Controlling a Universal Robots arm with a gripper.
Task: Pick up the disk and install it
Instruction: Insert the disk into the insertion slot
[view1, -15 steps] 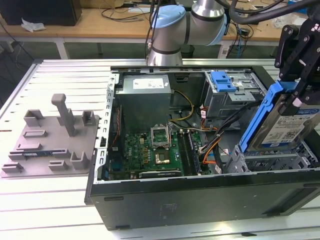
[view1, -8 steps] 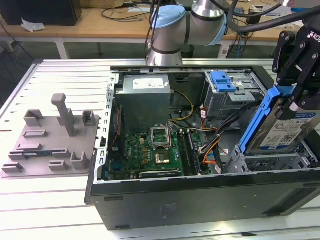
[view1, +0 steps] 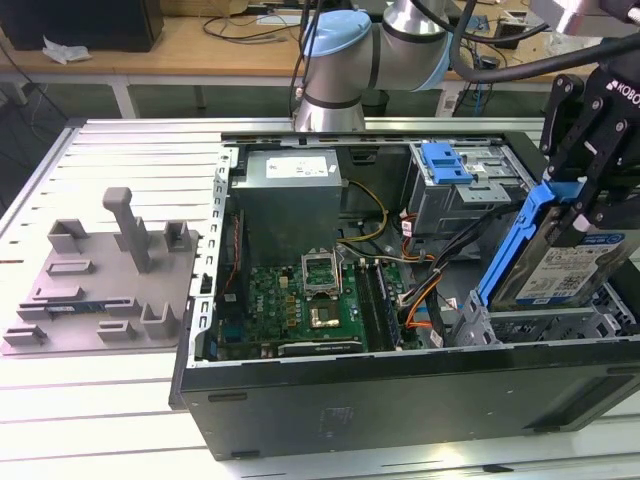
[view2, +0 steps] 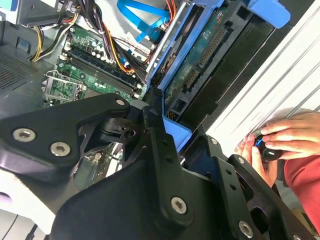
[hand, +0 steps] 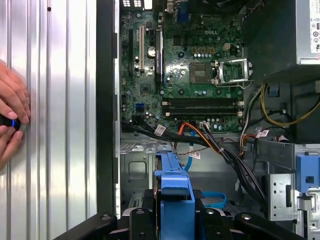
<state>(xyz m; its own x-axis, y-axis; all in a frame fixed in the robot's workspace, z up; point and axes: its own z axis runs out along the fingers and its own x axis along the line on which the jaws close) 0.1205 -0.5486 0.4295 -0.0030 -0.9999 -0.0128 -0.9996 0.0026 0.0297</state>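
In the exterior view, the gripper (view1: 582, 205) is at the exterior view's right, above the near right corner of the open computer case (view1: 400, 400). Its fingers are clamped on the upper end of the disk (view1: 575, 270). The disk stands on edge, tilted, with its lower end at or inside the metal cage (view1: 540, 325). The cage and the case wall hide that end, so I cannot tell whether it is already seated. The grey holder (view1: 100, 270) lies well apart on the table, at the exterior view's left.

In the second wrist view, the black fingers (view2: 155, 145) close on the blue frame of the disk (view2: 177, 132), and the green circuit board (view2: 200, 65) on its underside faces the camera. A person's hand (view2: 285, 137) rests on the table beside the case, on a small dark object that I cannot identify.

In the first wrist view, the disk's blue frame (hand: 175, 190) is seen edge-on, between the main board (hand: 190, 75) and the gripper (hand: 175, 225). The gripper's body covers the contact places.

I judge the disk stiff, rather heavy for its size, smooth on the metal and sensitive to knocks. The plastic side rails seem the best place to hold, not the bare circuit board.
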